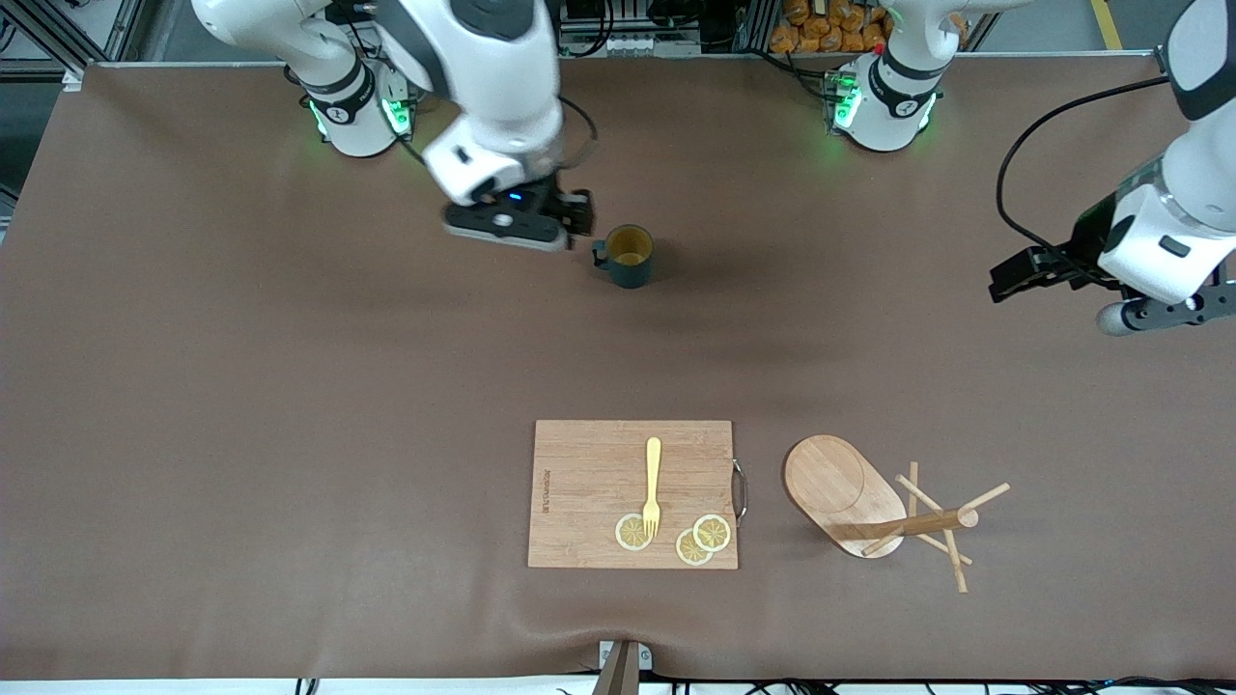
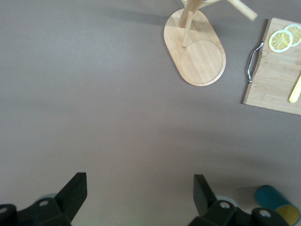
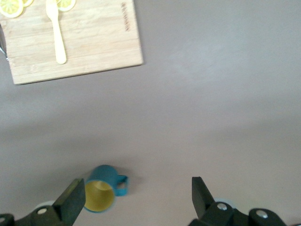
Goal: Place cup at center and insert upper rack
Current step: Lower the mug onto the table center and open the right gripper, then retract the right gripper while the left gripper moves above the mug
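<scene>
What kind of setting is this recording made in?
Probably a robotics lab staged as a kitchen: a brown-covered table, a smooth dark teal mug, a rectangular wooden cutting board and an aluminium frame.

This is looking like a robotics lab staged as a kitchen counter. Two white arm bases (image 1: 352,116) (image 1: 881,101) are glowing with green status lights at the edge of a table (image 1: 241,386) that is wearing a plain brown covering, with aluminium framing and cables (image 1: 1043,145) showing above that edge. Kitchen props are lying nearer the front camera than the bases: a wooden cutting board (image 1: 589,483) carrying lemon slices (image 1: 700,538) and a yellow fork (image 1: 653,483).
</scene>
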Robot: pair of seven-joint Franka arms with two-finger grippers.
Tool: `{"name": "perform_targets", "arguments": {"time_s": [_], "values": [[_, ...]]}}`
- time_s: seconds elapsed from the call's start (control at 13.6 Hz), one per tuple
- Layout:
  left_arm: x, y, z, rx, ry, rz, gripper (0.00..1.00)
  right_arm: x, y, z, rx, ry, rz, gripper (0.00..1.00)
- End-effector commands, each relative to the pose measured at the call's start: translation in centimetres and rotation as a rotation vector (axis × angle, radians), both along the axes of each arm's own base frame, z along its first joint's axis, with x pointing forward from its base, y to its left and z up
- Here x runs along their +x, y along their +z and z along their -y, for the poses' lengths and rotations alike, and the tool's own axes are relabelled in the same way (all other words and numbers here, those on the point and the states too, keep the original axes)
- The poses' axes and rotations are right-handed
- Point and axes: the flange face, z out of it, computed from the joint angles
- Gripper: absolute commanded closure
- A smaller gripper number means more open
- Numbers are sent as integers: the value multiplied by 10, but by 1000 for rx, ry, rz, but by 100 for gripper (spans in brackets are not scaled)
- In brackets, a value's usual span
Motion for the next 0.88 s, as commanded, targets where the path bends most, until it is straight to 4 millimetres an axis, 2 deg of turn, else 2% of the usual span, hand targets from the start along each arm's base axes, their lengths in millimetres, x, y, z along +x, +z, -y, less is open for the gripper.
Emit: {"name": "perform_targets", "arguments": {"time_s": [0.0, 0.15, 0.44, 0.59, 0.81], "values": [[-5, 5, 39, -5, 68, 6, 0, 22, 52, 68, 1, 74, 8, 0], [-11, 4, 70, 0, 172, -1, 0, 32, 75, 123, -12, 127, -13, 0], [-16, 11, 134, -9, 330, 7, 0, 65, 86, 246, -17, 234, -70, 0], [-18, 6, 166, -7, 384, 1, 0, 77, 87, 296, -12, 261, -75, 0], [-21, -6, 212, 3, 448, -11, 0, 87, 84, 349, -4, 258, -79, 0]]}}
